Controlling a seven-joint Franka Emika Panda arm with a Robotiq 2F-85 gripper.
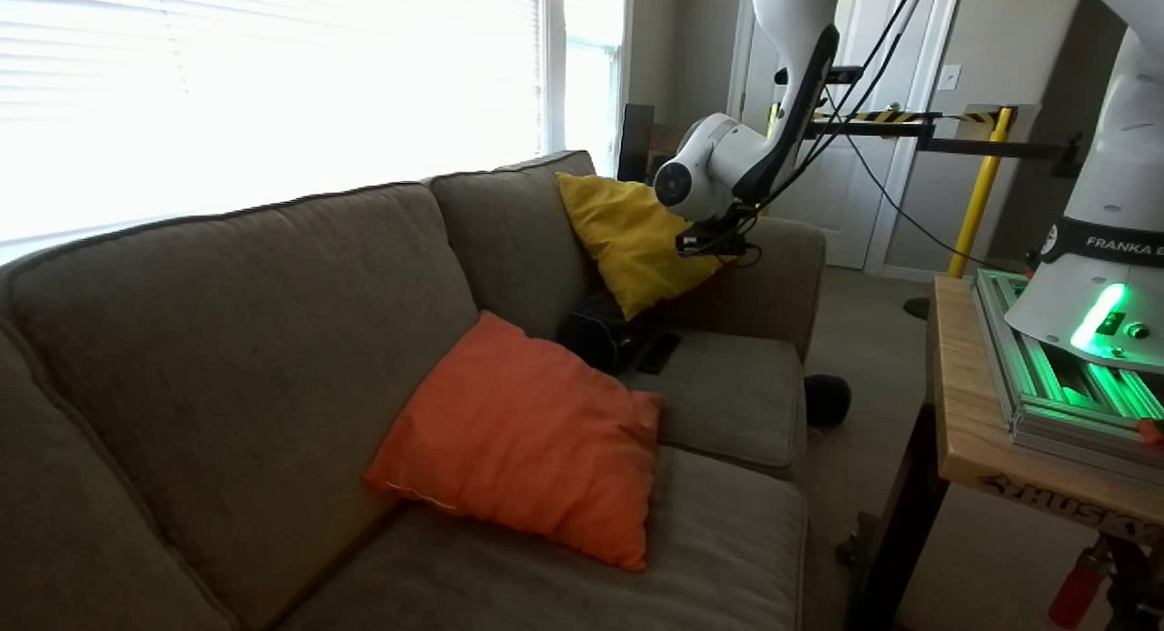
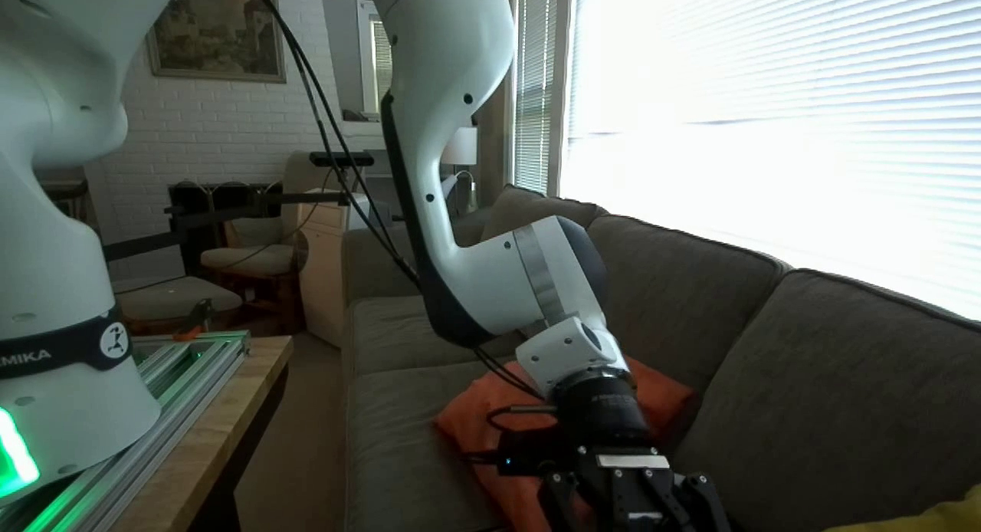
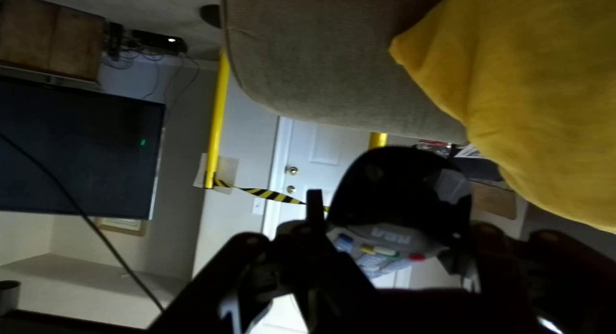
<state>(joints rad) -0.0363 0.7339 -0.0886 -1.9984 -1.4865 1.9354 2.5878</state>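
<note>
- Wrist view, which stands upside down: a black object [image 3: 399, 189] with a coloured label sits between the fingers of the gripper [image 3: 392, 228], straight out ahead of the wrist; it seems to hang in the air, so I judge the gripper to be grasping it, though shadow hides part of the contact; its long axis cannot be told.
- Same view: the yellow pillow [image 3: 539, 93] and sofa arm [image 3: 332, 64], seen right way up, lie lower than the object; the pillow is off to one side; whether they touch is unclear.
- In an exterior view: the gripper hangs before the yellow pillow, which leans in the corner of the sofa [image 1: 727, 395]; the object cannot be made out; a dark bundle [image 1: 591, 335] and what looks like a remote [image 1: 658, 352] lie on the seat, beyond the orange pillow [image 1: 527, 440].
- In an exterior view: the robot arm [image 2: 483, 279] reaches over the sofa's front edge; the fingers run out of frame; the yellow pillow's corner shows toward the sofa back.
</note>
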